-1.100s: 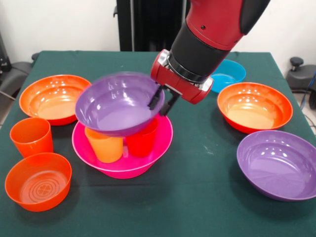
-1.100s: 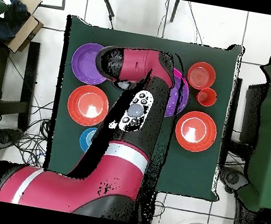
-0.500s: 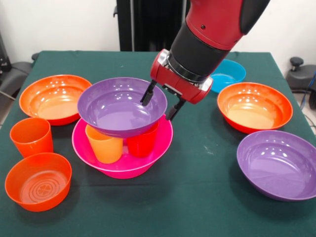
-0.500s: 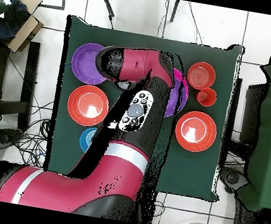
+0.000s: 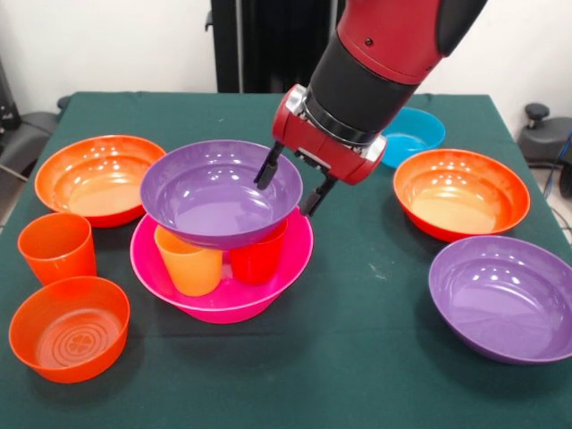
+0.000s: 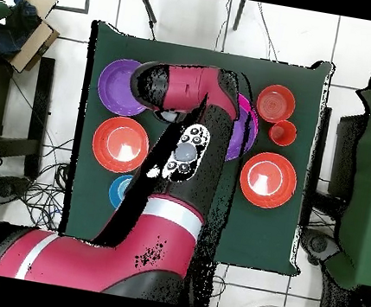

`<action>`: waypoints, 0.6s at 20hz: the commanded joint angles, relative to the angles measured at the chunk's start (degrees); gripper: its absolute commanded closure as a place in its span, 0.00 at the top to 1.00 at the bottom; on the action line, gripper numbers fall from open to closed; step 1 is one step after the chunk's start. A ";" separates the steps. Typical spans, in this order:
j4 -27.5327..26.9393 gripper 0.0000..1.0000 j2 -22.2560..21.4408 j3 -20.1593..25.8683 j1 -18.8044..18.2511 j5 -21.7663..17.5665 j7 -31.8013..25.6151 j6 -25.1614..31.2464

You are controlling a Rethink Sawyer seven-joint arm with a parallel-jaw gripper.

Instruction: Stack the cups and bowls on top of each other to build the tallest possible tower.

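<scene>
The tower stands left of centre: a big pink bowl [image 5: 214,299] holds a yellow-orange cup [image 5: 189,263] and a red cup [image 5: 257,257]. A purple bowl [image 5: 210,197] rests level on the two cups. My gripper [image 5: 283,198] is open at that bowl's right rim, one finger inside it and one outside, holding nothing. A loose orange cup [image 5: 56,247] stands at the left. In the overhead view the arm hides the gripper and most of the tower; only the purple bowl's edge [image 6: 250,133] and a strip of the pink bowl [image 6: 247,108] show.
A wide orange bowl [image 5: 96,177] and a small orange bowl [image 5: 69,327] lie left of the tower. On the right sit a blue bowl [image 5: 413,134], a second wide orange bowl [image 5: 460,192] and a second purple bowl [image 5: 502,297].
My gripper was shut on the tilted purple bowl's rim and has opened. The bowl settled level on the two cups. The gripper has since risen slightly.
</scene>
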 commanded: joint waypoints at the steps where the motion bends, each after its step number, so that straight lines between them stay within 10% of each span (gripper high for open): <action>1: 1.41 1.00 0.32 5.22 0.07 -2.08 -3.15 0.44; 12: 2.01 1.00 -4.65 7.85 -1.87 0.18 -7.49 4.47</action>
